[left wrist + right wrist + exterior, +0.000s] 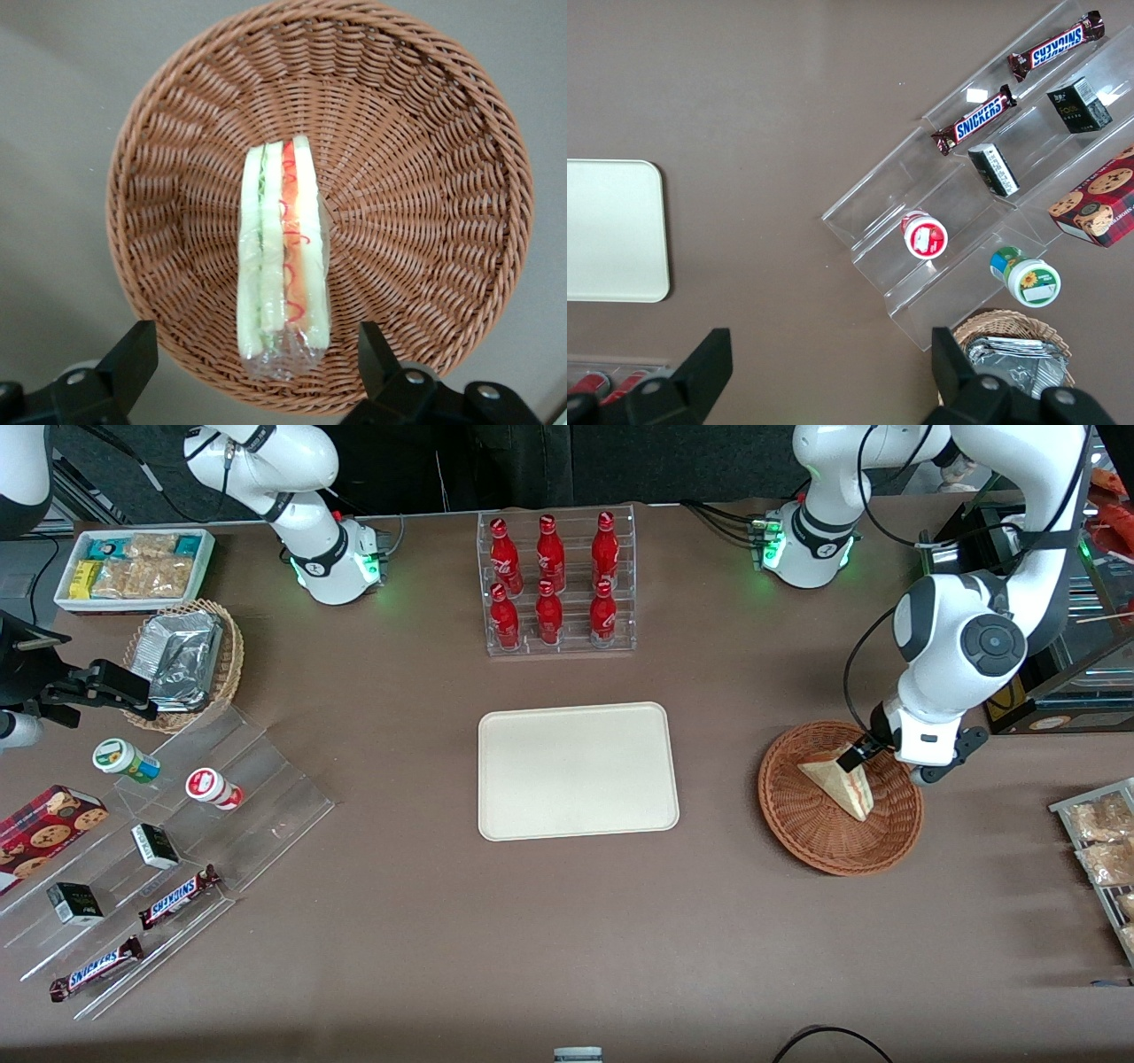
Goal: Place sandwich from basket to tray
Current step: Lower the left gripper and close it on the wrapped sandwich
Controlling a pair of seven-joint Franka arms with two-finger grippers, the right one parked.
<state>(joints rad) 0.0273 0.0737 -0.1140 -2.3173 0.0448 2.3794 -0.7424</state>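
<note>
Brown worktop [425,921] fills the front view. At its middle lies the tray [578,771], bare and cream-white. Toward the working arm's end sits the basket [837,802], and the sandwich [842,784] lies in it, a pale wedge with its filling edge turned toward the front camera. The gripper [861,755] hangs well above the basket, still short of the sandwich; it does not touch the bread. Farther from the camera than the tray stands a clear rack of red bottles [555,584]. Toward the parked arm's end are a tan basket of foil packets [186,660], a white bin of snacks [133,568] and a clear stepped stand [159,868] with candy bars, small boxes and two tubs.

From the left wrist, the basket [425,159] shows almost whole, woven and reddish-brown. The sandwich [283,257] rests in it on edge, wrapped in clear film, with green and red-orange layers between white bread. The gripper [257,363] stands wide open, its two dark fingers [133,354] spread on either side of the sandwich's end, holding nothing.

From the right wrist, the tray [611,230] lies on the worktop [771,133], well apart from the stepped stand [983,204].
</note>
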